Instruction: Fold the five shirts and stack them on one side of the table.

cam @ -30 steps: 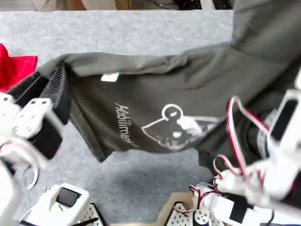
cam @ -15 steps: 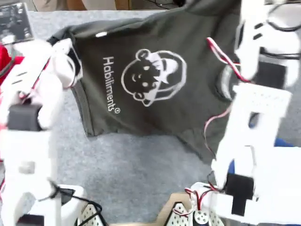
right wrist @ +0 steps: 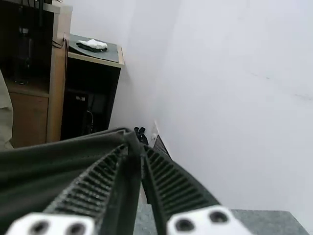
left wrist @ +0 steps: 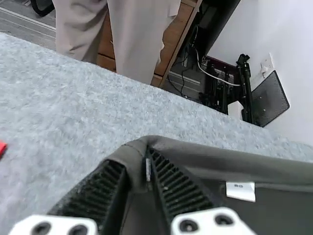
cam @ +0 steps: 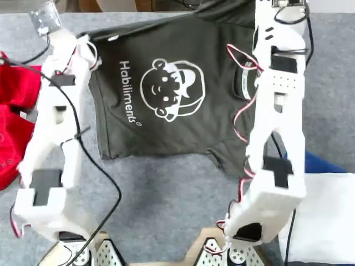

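The left claw point(left wrist: 146, 149) is clamping shut on a pinched fold of the olive shirt point(cam: 166, 105) at one hem corner, just beside the white side tag. The right claw point(right wrist: 134, 142) is biting closed on the far shoulder or sleeve, up off the table point(cam: 166, 199). Holding these two places apart like this looks meant to pull the shirt taut and flat before any fold.

In the high view the shirt is lying print-up across the far half of the table, its hem pointing left, with the near sleeve by the right arm bunching. Bare grey surface is lying open between side edge and bases, which looks like room enough to drag the shirt nearer. The sides are tighter: red shirts point(cam: 14, 88) are crowding the left edge and white fabric point(cam: 327, 216) is sitting at the near right.
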Controlling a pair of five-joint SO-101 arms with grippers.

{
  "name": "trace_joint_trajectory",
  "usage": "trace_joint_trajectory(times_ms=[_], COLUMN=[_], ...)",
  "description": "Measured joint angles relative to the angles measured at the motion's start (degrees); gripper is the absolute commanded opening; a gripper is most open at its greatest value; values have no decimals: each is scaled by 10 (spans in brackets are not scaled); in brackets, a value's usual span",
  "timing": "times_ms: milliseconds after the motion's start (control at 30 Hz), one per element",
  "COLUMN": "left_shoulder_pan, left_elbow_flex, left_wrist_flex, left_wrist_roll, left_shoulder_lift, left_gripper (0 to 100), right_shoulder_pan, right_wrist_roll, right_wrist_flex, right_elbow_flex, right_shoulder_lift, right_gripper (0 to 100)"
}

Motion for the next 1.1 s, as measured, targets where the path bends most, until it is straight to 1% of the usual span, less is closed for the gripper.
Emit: trace_joint_trajectory(times_ms=[100, 267, 400, 467, 533, 600, 700, 833, 967, 1100], left_shoulder_pan=[0, 0, 7, 10, 10, 10, 10, 10, 10, 10], left_elbow_flex=[-99, -287, -454, -535, -605, -661, -712, -726, -731, -773], left_wrist_flex=[37, 136, 264, 314, 341, 345, 351, 361, 421, 473], left_wrist_roll=[0, 0, -17, -18, -18, -18, -18, -18, -27, -42], left_shoulder_lift=[72, 185, 246, 273, 299, 322, 362, 397, 400, 406], left_gripper=[20, 20, 19, 19, 19, 19, 19, 19, 19, 19], right_shoulder_pan=[0, -1, -13, -21, -27, -30, -29, -31, -31, -31], right_wrist_roll=[-7, -44, -64, -73, -82, -84, -85, -85, -69, -44], right_wrist_flex=[0, 4, 73, 111, 140, 169, 215, 295, 391, 487], right_elbow_flex=[-82, -224, -351, -418, -476, -522, -569, -600, -646, -695], right_shoulder_lift=[72, 183, 238, 262, 285, 302, 319, 322, 322, 322], right_gripper=[5, 5, 5, 5, 5, 5, 5, 5, 5, 5])
